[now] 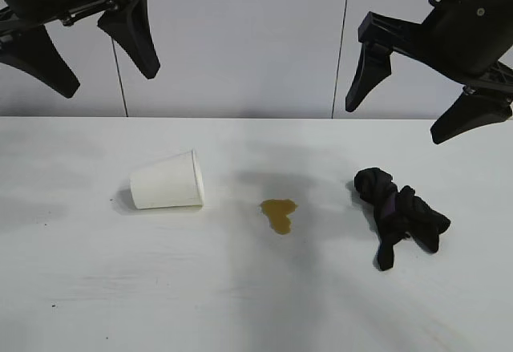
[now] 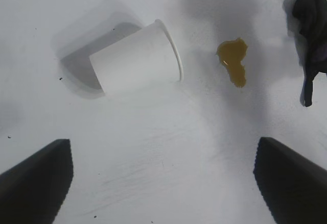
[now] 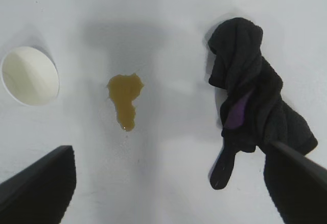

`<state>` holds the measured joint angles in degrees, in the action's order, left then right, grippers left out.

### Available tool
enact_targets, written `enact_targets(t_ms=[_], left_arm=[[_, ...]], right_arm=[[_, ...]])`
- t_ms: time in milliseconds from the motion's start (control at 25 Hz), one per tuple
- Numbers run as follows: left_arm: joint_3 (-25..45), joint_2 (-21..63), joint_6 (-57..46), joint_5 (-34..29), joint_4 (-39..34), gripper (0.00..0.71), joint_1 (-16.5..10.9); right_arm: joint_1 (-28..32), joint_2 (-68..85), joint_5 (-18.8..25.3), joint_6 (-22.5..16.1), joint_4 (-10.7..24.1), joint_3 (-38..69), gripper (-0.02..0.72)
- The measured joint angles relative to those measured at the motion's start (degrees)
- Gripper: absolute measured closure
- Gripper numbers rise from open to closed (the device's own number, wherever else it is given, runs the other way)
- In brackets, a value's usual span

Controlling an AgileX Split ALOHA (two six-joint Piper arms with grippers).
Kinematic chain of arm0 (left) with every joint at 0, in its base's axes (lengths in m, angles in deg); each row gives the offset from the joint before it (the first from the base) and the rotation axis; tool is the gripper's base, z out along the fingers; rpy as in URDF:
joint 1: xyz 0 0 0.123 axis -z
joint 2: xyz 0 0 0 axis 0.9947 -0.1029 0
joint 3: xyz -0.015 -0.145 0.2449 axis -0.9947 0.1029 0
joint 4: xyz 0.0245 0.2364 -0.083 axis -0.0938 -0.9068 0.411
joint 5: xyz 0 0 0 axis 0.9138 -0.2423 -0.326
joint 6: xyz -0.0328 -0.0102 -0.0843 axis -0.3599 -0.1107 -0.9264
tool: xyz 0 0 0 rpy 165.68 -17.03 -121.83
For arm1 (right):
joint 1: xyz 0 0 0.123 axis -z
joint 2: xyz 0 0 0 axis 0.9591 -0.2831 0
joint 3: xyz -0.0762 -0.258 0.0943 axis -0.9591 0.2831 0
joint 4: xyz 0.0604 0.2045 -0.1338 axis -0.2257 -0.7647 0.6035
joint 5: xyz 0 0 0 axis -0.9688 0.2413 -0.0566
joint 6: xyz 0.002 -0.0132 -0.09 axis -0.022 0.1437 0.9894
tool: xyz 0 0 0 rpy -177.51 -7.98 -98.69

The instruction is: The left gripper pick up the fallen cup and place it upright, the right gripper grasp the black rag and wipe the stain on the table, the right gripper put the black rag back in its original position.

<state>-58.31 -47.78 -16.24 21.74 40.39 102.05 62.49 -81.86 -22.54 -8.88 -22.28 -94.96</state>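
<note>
The white tapered paper cup lies on its side on the white matte table, its rolled rim facing the yellowish-brown stain. It looks light and easily crushed, so a gentle pinch across its wall seems best. The bunched black rag, soft and limp, should lift by its highest fold. The left gripper and the right gripper hang spread wide and empty above the table. Both arms are cut off above.

Left claw hangs clear above cup; right claw clear above rag; bare table around stain.
</note>
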Motion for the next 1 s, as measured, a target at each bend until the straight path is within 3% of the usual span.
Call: enact_targets(t_ms=[480,760,880,1000], left_arm=[[0.0,0.0,0.0,8.7,0.0,0.016,0.0],[-1.5,-0.1,2.3,8.5,-0.8,0.016,0.0],[-3.2,-0.1,13.1,3.1,-1.3,0.016,0.6],[-3.5,-0.1,32.3,1.0,-1.5,0.016,3.0]], right_arm=[[0.0,0.0,0.0,0.0,0.0,0.0,0.009],[0.0,0.0,0.0,0.0,0.0,0.0,0.009],[0.0,0.0,0.0,0.1,0.0,0.0,0.009],[0.0,0.0,0.0,0.7,0.0,0.0,0.009]])
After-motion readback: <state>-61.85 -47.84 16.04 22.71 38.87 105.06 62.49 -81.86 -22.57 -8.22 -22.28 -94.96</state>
